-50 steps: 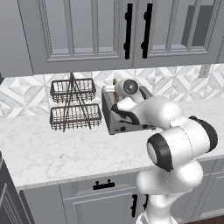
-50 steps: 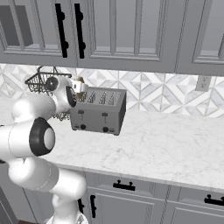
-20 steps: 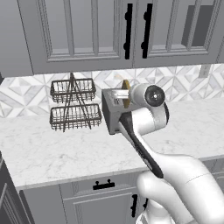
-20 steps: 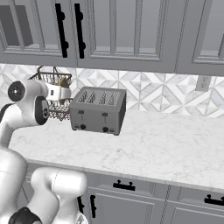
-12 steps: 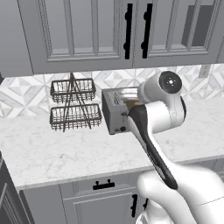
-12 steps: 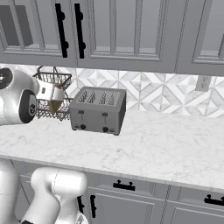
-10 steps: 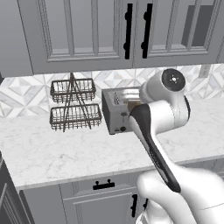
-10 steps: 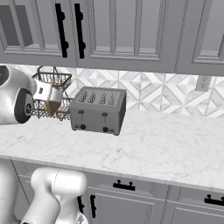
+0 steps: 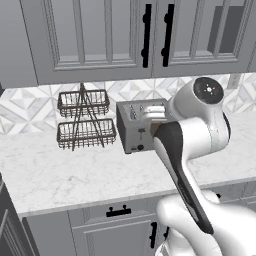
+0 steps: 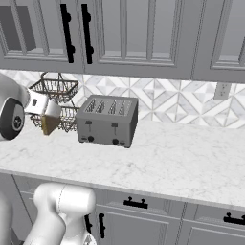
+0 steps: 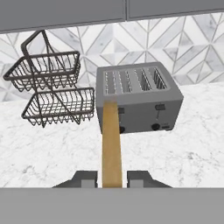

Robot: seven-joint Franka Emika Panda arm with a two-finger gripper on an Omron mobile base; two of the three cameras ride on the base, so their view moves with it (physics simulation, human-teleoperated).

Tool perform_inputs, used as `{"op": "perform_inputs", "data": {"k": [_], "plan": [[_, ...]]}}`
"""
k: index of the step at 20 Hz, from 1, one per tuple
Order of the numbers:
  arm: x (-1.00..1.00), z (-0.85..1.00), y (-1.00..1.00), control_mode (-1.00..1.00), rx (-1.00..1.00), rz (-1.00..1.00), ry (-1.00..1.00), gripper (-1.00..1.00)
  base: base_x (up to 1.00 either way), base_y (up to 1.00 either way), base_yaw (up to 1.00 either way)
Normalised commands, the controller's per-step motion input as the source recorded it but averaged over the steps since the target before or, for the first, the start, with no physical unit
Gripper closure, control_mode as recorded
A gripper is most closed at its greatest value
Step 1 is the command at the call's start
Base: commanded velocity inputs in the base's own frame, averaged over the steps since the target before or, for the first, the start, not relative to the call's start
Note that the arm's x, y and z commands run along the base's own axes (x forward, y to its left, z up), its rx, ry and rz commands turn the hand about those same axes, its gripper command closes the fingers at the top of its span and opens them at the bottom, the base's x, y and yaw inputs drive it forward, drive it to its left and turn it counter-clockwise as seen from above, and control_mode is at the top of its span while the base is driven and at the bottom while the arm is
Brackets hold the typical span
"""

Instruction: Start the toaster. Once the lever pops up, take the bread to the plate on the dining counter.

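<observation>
My tool [image 11: 112, 178] pinches the bread [image 11: 111, 142] edge-on at its upper rim, lifted clear of the toaster [image 11: 139, 101], which sits at twelve o'clock on the tabletop [image 11: 192, 148]. I judge the slice light, stiff, crumbly; a gentle grip suffices.

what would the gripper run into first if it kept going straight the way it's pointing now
Probably the toaster. The gripper, shut on the bread, points at its front and left top edge, so the bread's far end would likely touch first. Depth is uncertain.

Tan bread [image 11: 111, 144] edge-on in the air, before the silver four-slot toaster [image 11: 139, 97].
</observation>
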Motion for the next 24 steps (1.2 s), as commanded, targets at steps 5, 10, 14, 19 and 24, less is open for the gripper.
{"op": "perform_inputs", "data": {"k": [5,10,14,19,24], "plan": [[-0.11,-0.16,0.0,-1.0,0.0,0.0,0.03,1.0,0.0,0.0,0.0],[0.0,0.0,0.0,-1.0,0.0,0.0,0.0,1.0,0.0,0.0,0.0],[0.0,0.0,0.0,-1.0,0.0,0.0,0.0,1.0,0.0,0.0,0.0],[0.0,0.0,0.0,1.0,0.0,0.0,0.0,1.0,-0.15,-0.08,-0.02],[0.0,0.0,0.0,1.0,0.0,0.0,0.0,1.0,-0.82,-0.57,-0.42]]}}
